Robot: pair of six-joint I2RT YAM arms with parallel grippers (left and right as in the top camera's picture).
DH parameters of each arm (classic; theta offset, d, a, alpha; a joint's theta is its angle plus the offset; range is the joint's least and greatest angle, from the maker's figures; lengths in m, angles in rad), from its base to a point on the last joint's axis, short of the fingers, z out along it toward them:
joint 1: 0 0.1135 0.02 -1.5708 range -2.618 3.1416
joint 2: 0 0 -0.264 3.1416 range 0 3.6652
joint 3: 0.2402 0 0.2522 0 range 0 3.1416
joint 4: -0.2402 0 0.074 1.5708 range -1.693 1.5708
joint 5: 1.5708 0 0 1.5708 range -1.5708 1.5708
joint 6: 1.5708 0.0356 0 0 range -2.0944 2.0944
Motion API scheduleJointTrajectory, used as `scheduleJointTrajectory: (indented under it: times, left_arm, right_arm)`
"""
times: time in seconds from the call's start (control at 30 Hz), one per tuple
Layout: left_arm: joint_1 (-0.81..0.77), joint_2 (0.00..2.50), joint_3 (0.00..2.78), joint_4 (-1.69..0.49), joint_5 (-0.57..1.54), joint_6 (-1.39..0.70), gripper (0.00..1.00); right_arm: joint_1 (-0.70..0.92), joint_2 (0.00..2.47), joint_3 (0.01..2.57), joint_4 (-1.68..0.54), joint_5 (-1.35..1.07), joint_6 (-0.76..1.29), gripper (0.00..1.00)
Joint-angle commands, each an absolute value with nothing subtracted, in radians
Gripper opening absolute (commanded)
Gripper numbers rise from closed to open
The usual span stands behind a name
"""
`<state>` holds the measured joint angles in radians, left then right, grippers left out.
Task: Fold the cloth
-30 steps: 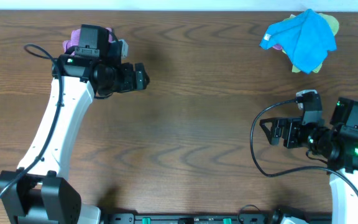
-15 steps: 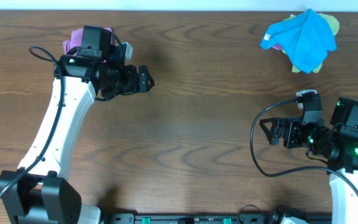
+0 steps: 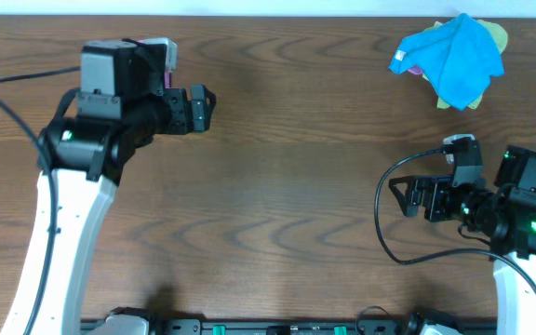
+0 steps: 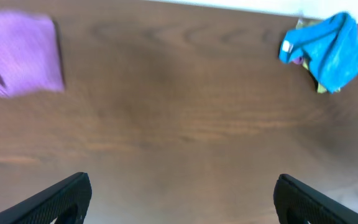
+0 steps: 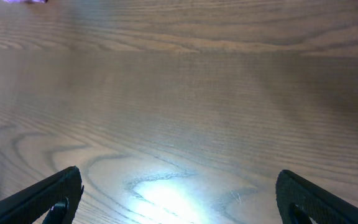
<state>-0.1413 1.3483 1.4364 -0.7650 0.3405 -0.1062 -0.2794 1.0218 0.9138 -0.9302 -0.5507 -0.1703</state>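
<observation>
Movement is all on the left side. Half a second ago the white-and-black left arm (image 3: 59, 214) was bent low over the far-left corner of the dark wood-grain desk (image 3: 296, 140), with purple showing under its wrist. Now it has lifted and swung back, so it looms larger in the overhead view and hides nearly all of that corner.

The left fingers (image 4: 67, 196) stand wide apart with nothing between them, as they did a second ago. The right fingers (image 5: 55, 193) are equally spread and empty over bare wood, and the right arm (image 3: 519, 233) has not stirred.

The purple, fuzzy microfibre cloth (image 4: 17, 53) lies on the desk at the far left, well apart from the left fingers and ahead of them in the left wrist view. It shows there as a compact rectangle with a straight right edge. That view is blurred, so layers or a crease cannot be made out.

The crumpled bright blue cloth (image 3: 454, 56), heaped on a yellow-green one at the far right, is where it was.

Judging by the retreat with empty fingers, the left arm has finished with the cloth. The tidy outline suggests the fold may already be made, though that cannot be confirmed here.
</observation>
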Motion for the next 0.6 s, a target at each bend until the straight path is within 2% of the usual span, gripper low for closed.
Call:
scheduleJointTrajectory:
  times: [0.0,0.27,0.57]
  left_arm:
    - [-0.144,1.294,1.374,-0.719,0.294,-0.02,0.95]
    - [-0.143,1.051,1.02,-0.432,0.256,-0.018,0.95]
    - [-0.135,0.736,0.739,-0.386,0.094,0.015,0.95]
  right_arm:
    - [-0.289,1.019,0.912,-0.931,-0.572,-0.188,0.99]
    - [-0.289,1.019,0.912,-0.931,-0.572,-0.188,0.99]
    - [-0.289,1.019,0.912,-0.931,-0.572,-0.188,0.99]
